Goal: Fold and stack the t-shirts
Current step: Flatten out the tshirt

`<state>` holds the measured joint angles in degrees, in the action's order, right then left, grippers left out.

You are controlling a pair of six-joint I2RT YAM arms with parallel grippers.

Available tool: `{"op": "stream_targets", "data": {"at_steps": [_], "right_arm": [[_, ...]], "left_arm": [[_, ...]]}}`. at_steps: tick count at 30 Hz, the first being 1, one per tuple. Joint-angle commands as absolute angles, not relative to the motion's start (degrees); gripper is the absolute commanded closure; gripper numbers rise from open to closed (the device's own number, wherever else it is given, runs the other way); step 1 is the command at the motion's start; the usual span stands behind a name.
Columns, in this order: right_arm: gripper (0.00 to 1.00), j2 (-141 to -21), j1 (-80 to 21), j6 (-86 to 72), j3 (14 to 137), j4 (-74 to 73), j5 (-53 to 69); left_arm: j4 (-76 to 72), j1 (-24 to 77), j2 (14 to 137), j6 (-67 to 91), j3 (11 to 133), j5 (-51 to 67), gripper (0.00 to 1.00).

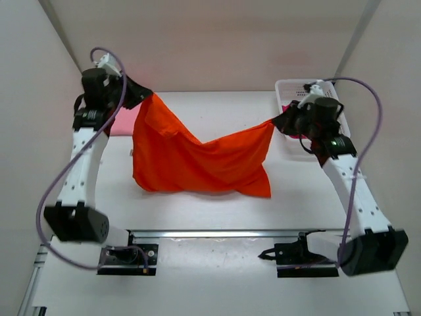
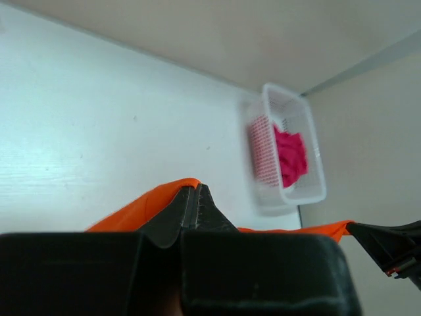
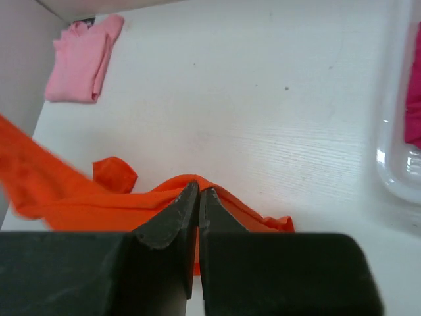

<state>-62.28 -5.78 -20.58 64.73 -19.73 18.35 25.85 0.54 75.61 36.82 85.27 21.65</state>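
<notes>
The orange shirt (image 1: 197, 161) is soft and wrinkled. It hangs across the table (image 1: 217, 210) from left to right, sagging in the middle, with its bottom edge on the white surface. My left gripper (image 1: 146, 97) and right gripper (image 1: 279, 122) each pinch tight one top corner. The pink shirt (image 3: 82, 59) lies folded far left, partly hidden behind my left arm. The magenta shirt (image 2: 291, 157) sits crumpled in the mesh basket (image 2: 289, 194).
</notes>
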Motion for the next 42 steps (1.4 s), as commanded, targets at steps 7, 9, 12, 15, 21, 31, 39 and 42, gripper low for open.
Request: {"op": "stream_targets", "data": {"at_steps": [7,9,12,15,21,31,39,42], "right_arm": [[1.00,-74.26,-7.21,-15.30,93.51,-24.69,15.55],[1.00,-74.79,-5.55,-14.68,97.02,-27.24,15.91],[1.00,-73.92,-3.70,-14.33,95.20,-27.33,17.84],[1.00,-71.82,-2.29,-14.33,88.10,-26.20,19.15],[1.00,-67.68,-1.67,-16.00,66.40,-22.24,21.53],[1.00,-51.17,-2.29,-18.81,41.75,-24.86,22.50],[0.99,-43.06,1.65,-17.68,55.60,-31.63,20.92],[1.00,-44.82,3.78,-16.79,62.29,-33.75,24.25]], "left_arm": [[31.47,-2.98,89.65,37.70,119.51,26.44,1.00],[28.14,-5.71,87.73,40.33,117.53,30.49,1.00],[25.58,-7.55,82.81,40.96,110.42,32.60,1.00],[24.35,-5.90,77.37,38.77,99.98,32.17,1.00],[19.51,-1.06,65.40,35.42,66.60,28.66,1.00],[28.30,-1.83,47.65,27.25,42.89,22.68,1.00],[26.37,0.36,44.38,32.25,60.09,23.72,1.00],[28.91,-1.76,47.36,32.25,69.49,25.48,1.00]]}}
